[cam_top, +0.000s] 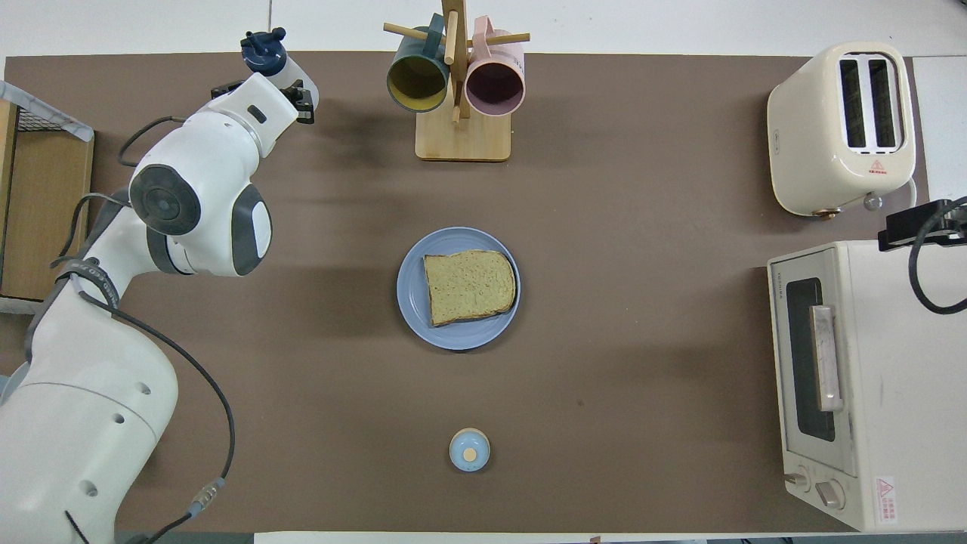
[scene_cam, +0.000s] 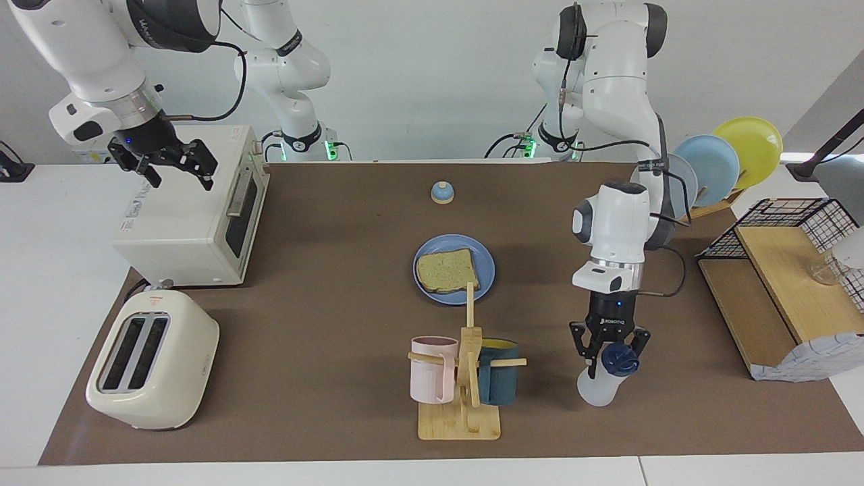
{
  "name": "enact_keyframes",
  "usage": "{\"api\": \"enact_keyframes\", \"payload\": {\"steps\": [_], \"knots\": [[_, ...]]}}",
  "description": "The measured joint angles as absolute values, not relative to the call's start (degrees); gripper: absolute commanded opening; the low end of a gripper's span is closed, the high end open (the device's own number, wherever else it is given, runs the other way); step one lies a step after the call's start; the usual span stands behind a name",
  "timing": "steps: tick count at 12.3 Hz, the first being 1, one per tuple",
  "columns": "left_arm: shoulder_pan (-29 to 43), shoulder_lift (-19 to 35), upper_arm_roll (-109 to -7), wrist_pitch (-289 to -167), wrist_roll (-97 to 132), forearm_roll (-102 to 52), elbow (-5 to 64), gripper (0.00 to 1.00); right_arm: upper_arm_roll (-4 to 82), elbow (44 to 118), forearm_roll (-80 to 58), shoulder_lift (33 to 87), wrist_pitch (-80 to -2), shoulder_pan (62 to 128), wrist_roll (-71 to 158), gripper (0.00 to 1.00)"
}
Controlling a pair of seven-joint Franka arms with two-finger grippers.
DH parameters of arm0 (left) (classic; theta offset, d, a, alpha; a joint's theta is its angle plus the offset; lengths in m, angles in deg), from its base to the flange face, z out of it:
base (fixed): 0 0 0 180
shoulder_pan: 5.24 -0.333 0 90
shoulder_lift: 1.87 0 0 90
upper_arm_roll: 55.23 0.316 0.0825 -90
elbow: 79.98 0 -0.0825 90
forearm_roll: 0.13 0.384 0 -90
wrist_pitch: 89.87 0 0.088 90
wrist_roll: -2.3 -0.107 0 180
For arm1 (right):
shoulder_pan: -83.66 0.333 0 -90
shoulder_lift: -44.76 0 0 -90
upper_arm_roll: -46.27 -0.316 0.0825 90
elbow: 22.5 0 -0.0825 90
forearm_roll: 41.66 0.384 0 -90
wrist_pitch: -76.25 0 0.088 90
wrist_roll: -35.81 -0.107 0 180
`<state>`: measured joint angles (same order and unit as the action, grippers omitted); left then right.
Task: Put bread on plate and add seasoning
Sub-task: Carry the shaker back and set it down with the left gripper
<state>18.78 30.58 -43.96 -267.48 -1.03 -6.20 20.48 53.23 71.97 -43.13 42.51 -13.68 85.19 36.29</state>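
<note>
The toaster oven (cam_top: 869,381) has small grey letters at the top of its door that look like "TOSHIBA". It also has a red warning sticker by its knobs (the words are too tiny to read). The toaster (cam_top: 840,127) has a red triangle sign.

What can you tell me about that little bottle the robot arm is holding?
The bottle looks like cloudy white plastic, with a dark blue screw cap that carries a small loop. The left gripper is shut on it just under the cap. It hangs tilted, cap uppermost, low over the brown mat beside the mug rack, toward the left arm's end of the table. Whether its base touches the mat cannot be told. Its contents cannot be made out.
</note>
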Motion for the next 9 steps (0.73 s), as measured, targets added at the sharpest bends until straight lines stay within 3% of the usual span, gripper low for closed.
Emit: {"api": "enact_keyframes", "payload": {"steps": [9], "knots": [[18.51, 33.28, -46.36, -267.75, -0.81, -6.23, 20.7, 0.0, 53.23, 72.01, -43.13, 42.51, -13.68, 85.19, 36.29, 1.0]]}}
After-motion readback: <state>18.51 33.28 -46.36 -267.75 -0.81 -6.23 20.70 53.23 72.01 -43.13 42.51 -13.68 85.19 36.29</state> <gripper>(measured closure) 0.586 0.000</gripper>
